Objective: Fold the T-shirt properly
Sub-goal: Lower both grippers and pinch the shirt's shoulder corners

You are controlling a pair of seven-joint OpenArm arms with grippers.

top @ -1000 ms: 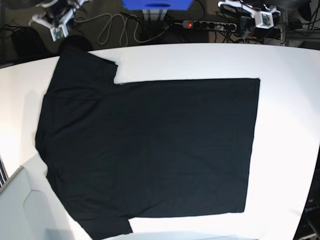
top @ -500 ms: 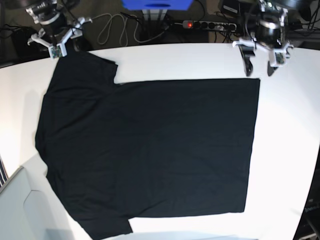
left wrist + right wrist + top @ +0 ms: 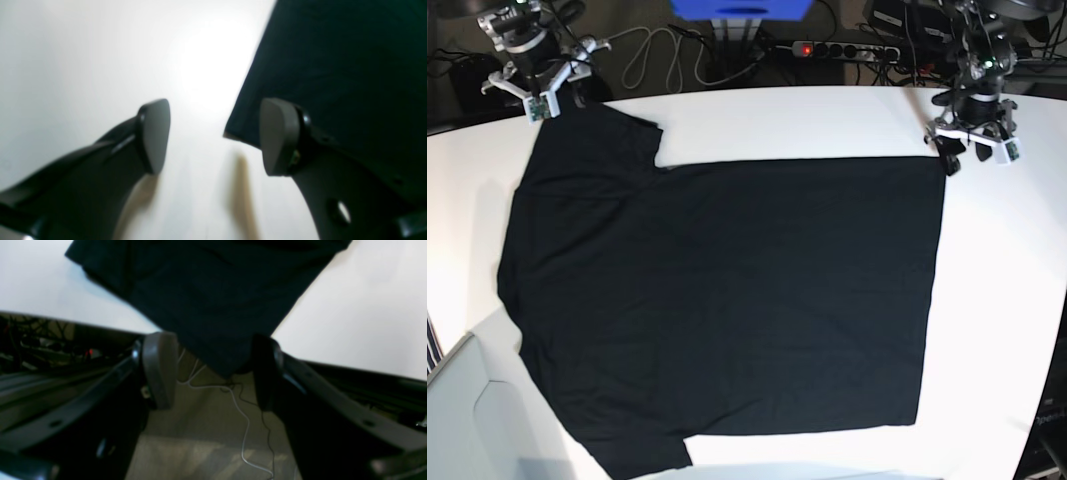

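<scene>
A: Lying flat on the white table (image 3: 987, 300): the T-shirt (image 3: 727, 300), plain black side up, sleeves toward the left of the base view, straight hem toward the right.

B: And the left gripper (image 3: 975, 150)?

A: Poised at the far hem corner, jaws spread wide. In its wrist view, one fingertip (image 3: 154, 135) over bare table, the other (image 3: 278, 136) over the edge of the black cloth, the corner between them. Nothing pinched. Not touching the cloth: above it, by how much cannot tell, picture too blurred.

B: Right gripper (image 3: 539, 88)?

A: Parked at the far sleeve, off the table's back edge. Jaws apart here too. Seen from its wrist camera, the sleeve tip (image 3: 227, 366) hanging past the table rim, between the two fingers (image 3: 160, 370), neither visibly pressing it. Not grasped, as far as shown.

B: Anything else around?

A: Behind the table, a power strip (image 3: 845, 49) with a red light, loose cables (image 3: 652, 55), a blue box (image 3: 742, 10). On the floor beneath the right gripper, a thin white wire (image 3: 245, 426).
</scene>
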